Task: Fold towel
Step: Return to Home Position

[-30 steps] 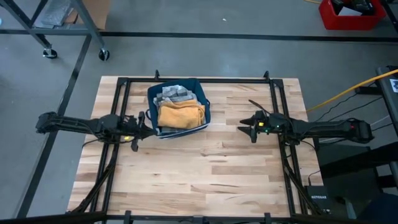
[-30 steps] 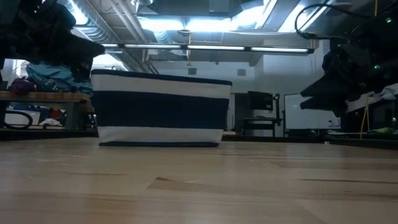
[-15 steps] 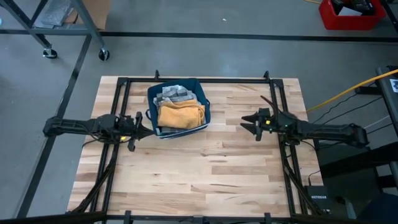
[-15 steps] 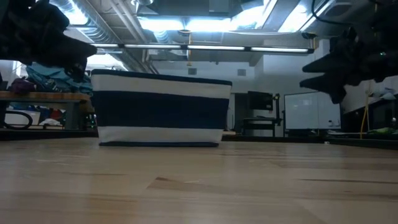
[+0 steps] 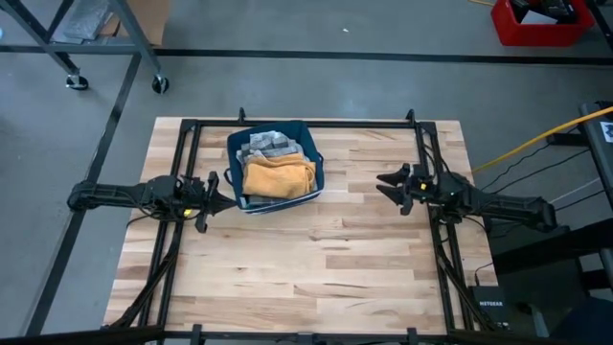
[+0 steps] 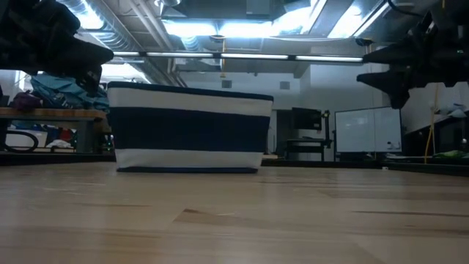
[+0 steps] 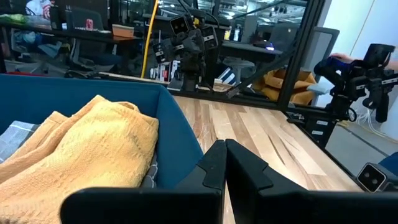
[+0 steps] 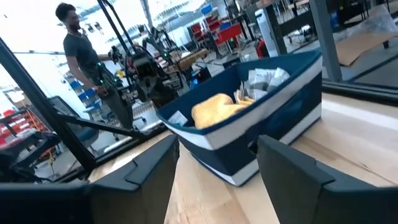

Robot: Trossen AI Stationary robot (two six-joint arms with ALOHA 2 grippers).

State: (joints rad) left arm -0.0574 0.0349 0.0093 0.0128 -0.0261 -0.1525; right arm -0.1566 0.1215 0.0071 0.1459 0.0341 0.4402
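A folded orange towel (image 5: pixel 279 176) lies on top of a grey one (image 5: pixel 267 146) inside a navy-and-white striped basket (image 5: pixel 309 144), which rests on the far middle of the wooden table. The orange towel (image 7: pixel 87 155) fills the lower left of the left wrist view. My left gripper (image 5: pixel 228 200) hovers shut just left of the basket, pointing level at it. My right gripper (image 5: pixel 381 185) hangs open to the basket's right, pointing level toward it, with nothing between its fingers (image 8: pixel 149 168). The basket (image 6: pixel 189 128) stands between both arms in the low view.
A black metal frame (image 5: pixel 421 144) runs along the table's left, right and far sides. Bare wood (image 5: pixel 306 268) spreads over the near half. A person (image 8: pixel 84 53) stands in the room beyond the table.
My right gripper has drawn back toward the table's right edge, risen and tipped up to level, staying open. My left gripper has drawn back slightly toward the left edge, still shut. The basket and towels have kept still.
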